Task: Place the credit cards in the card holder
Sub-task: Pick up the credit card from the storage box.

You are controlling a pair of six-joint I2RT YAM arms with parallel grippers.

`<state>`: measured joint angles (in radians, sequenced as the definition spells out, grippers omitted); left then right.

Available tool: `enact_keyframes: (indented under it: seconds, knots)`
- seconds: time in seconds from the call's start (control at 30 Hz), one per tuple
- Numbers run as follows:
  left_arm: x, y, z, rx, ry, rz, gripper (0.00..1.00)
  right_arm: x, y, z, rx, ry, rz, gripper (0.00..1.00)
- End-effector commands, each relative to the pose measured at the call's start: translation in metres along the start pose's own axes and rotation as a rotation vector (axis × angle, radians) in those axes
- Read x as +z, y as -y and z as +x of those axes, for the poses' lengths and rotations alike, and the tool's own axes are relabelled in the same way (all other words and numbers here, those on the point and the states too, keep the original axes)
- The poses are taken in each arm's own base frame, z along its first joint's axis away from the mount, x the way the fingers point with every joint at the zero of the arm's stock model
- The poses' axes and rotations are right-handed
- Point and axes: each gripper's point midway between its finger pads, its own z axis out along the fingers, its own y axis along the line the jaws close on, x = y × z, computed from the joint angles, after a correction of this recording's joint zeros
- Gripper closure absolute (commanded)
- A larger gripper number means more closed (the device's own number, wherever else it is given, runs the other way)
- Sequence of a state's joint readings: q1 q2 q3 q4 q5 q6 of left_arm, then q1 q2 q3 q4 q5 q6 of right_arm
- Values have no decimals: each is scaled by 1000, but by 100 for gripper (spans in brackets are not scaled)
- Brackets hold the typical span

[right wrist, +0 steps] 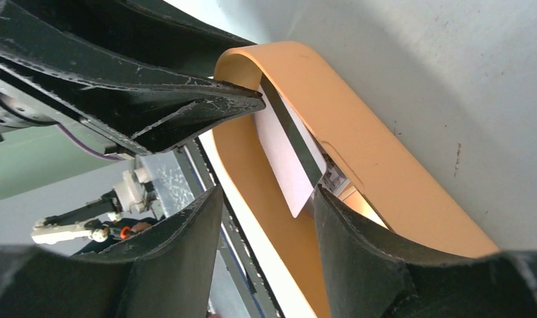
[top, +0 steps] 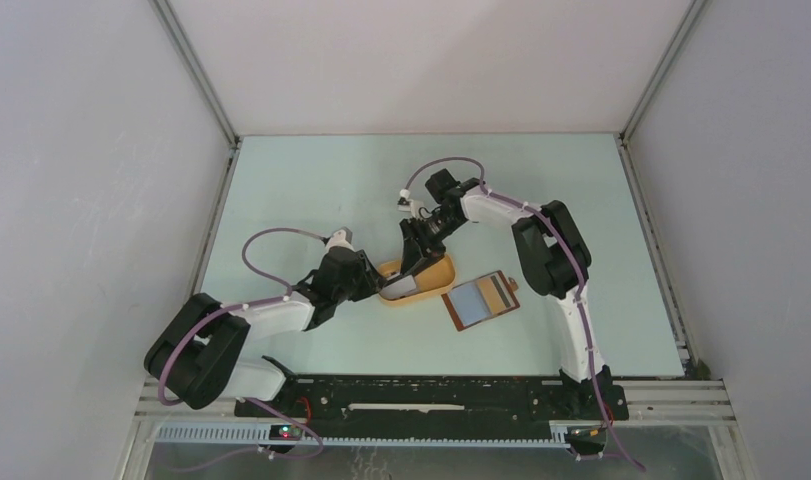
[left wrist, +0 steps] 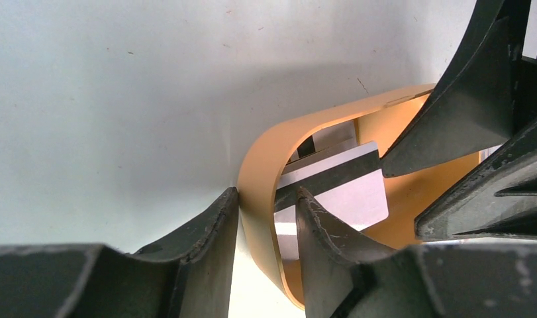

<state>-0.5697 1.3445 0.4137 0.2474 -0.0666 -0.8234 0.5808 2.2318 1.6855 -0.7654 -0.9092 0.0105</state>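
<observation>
Though overlapping, perhaps three cards (left wrist: 338, 199); one tray (left wrist: 259, 179); one holder (top: 481, 300)

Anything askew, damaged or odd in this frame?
Only one thing: in the orange-yellow oval tray, the top pale credit card with a dark stripe sits skewed and tilted over the other cards, not stacked flat. The open reddish-brown leather card holder beside it looks undamaged.
</observation>
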Motion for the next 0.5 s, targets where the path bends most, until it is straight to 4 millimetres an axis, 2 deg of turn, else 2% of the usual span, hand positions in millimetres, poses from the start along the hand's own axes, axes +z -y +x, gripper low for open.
enact_keyframes:
  seconds: [0.0,0.3,0.47]
  knots:
    - [-2,11,-6,-20,20,44,59,-13,-34,-9,-12,41,-133,39]
    - [-3,11,-7,-26,28,41,59,-13,-42,-8,38,48,-207,39]
    - [-4,11,-8,-32,34,42,59,-7,-35,-6,45,48,-167,40]
